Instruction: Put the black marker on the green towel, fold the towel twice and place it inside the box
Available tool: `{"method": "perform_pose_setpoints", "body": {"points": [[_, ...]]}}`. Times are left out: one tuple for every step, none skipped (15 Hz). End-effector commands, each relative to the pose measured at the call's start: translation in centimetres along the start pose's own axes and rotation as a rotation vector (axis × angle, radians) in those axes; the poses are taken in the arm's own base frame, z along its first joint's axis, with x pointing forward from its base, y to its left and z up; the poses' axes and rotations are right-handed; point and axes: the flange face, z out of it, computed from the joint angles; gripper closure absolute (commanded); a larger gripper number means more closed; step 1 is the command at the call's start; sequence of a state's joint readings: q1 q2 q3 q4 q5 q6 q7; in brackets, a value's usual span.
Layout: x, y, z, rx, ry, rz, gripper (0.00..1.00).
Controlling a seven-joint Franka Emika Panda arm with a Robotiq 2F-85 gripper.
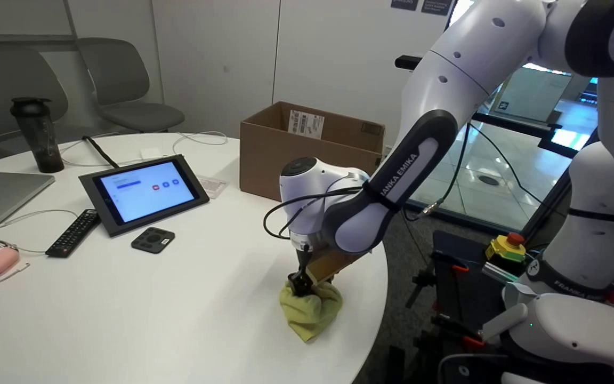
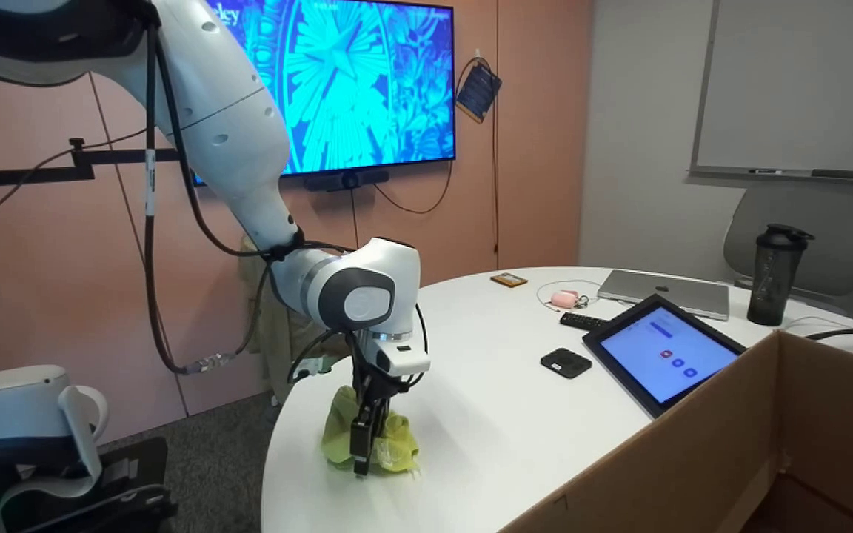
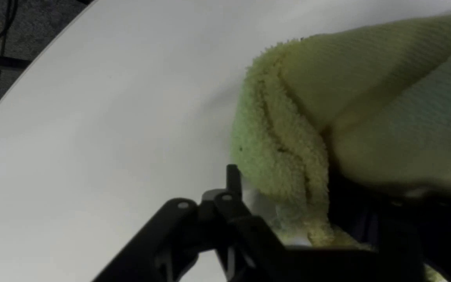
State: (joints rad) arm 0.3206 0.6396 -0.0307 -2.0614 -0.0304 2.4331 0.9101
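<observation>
**Gripper (image 1: 312,285) stands astride the green towel (image 1: 309,314)!**

Fingers (image 3: 233,182) apart, cloth in the gap! Call the wrist view's top edge twelve o'clock. One finger sits at about nine of the towel's thick rolled fold, a strip of white tabletop (image 3: 131,156) showing between them; its partner is a dark shape in shadow at about four, beside the cloth. No squeeze to be seen on either flank. And here's what the play hinges on: that fold runs nearly twelve to six, roughly crosswise to the closing line, so a pinch now would likely catch the roll through its thickness. The loose bulk spreads away between one and two.

What a crumpled heap, too! The towel lies bunched on the tabletop near the rim, no tidy packet, so the folding looks unfinished. The black marker? Nowhere to be spotted; the folds may well be hiding it.

In an exterior view, twelve again at the top, the Panda arm (image 1: 467,80) leans in from one o'clock, wrist bent, gripper aimed steeply down, tips right at the cloth. The cardboard box (image 1: 267,160) stands beyond at twelve, top open, clear of the towel. That carry looks like a job for later!
</observation>
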Motion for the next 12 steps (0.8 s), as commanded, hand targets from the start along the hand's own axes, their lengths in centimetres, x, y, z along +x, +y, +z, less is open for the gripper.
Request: {"method": "perform_pose_setpoints", "body": {"points": [[1.2, -0.1, -1.3, 0.018, 0.048, 0.042, 0.16], [1.2, 0.1, -2.1, 0.028, 0.057, 0.040, 0.08], [1.2, 0.3, -3.3, 0.035, 0.072, 0.032, 0.02], [1.0, 0.5, -4.1, 0.041, 0.085, 0.025, 0.00], [0.7, 0.6, -5.2, 0.056, 0.098, 0.014, 0.00], [0.5, 0.6, -6.2, 0.068, 0.112, 0.002, 0.00], [0.4, 0.6, -7.4, 0.083, 0.125, -0.007, 0.00], [0.1, 0.3, -8.3, 0.097, 0.145, -0.025, 0.00], [-0.1, 0.0, -9.3, 0.119, 0.152, -0.046, 0.00], [-0.4, -0.4, -10.1, 0.136, 0.157, -0.066, 0.00], [-0.7, -1.0, -10.3, 0.149, 0.160, -0.095, 0.00], [-1.0, -1.5, -10.5, 0.154, 0.159, -0.131, 0.00]]}}
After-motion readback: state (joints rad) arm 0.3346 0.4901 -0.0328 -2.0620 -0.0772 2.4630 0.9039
